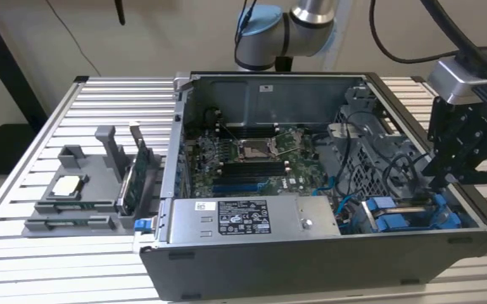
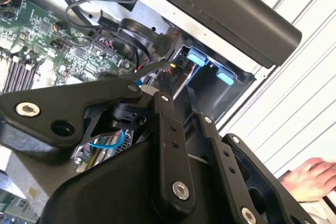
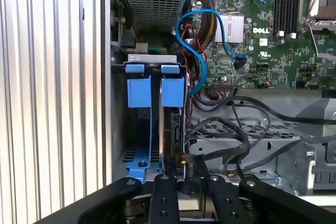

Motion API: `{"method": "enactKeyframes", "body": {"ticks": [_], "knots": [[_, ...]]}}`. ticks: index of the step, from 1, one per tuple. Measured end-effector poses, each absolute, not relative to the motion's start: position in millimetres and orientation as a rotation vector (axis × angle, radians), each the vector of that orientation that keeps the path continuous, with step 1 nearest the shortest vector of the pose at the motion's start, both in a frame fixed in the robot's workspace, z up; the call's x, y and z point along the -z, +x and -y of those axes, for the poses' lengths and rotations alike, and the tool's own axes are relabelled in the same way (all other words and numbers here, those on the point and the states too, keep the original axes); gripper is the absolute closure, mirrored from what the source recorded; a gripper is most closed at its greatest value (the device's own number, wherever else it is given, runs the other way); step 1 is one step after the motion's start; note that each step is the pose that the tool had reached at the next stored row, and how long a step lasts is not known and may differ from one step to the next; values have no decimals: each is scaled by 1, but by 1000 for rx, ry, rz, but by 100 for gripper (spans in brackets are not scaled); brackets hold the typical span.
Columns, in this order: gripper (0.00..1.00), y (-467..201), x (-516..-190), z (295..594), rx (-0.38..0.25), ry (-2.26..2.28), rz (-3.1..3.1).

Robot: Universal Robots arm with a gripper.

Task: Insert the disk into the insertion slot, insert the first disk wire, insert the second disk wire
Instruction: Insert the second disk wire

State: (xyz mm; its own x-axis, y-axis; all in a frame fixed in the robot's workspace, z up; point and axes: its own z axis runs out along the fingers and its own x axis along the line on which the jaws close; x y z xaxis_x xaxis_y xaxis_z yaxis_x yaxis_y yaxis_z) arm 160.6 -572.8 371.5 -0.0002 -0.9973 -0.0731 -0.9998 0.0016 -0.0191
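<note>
— Black link bars of the gripper point(image 3: 184, 174) sit right up close in the first wrist view, matte and jointed, with a bright pin at every pivot!
— And the fingers point(image 3: 203, 170)?
— Drawn narrow, almost together, with the tips down at the end of the disk point(image 3: 173, 129). A black wire point(image 3: 245, 141) runs in right there. Whether it's pinched, I can't tell.
— Where exactly is that disk?
— Already in the slot point(image 3: 119, 124), standing on edge. It's a dark slab clipped in its glossy blue plastic carrier point(image 3: 173, 90). That's the near corner of the case point(image 1: 311, 266), on the exterior view's right.
— So step one looks done?
— I'd call it done. The two wires look like what's left, because I see no plug clearly seated on the disk.
— Materials, quickly?
— The slot walls are dull grey sheet metal, with a perforated cage just beside. A smooth blue cable point(image 3: 199, 10) loops over the green board point(image 3: 273, 51), and rubbery black leads drape across the cage. The case itself rests on a ribbed aluminium counter point(image 1: 57, 126), all long straight slats.
</note>
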Motion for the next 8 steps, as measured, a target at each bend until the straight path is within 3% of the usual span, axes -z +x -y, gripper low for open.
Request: {"method": "enactKeyframes", "body": {"ticks": [8], "knots": [[73, 161, -382, 573, -59, -2174, -2176]]}}
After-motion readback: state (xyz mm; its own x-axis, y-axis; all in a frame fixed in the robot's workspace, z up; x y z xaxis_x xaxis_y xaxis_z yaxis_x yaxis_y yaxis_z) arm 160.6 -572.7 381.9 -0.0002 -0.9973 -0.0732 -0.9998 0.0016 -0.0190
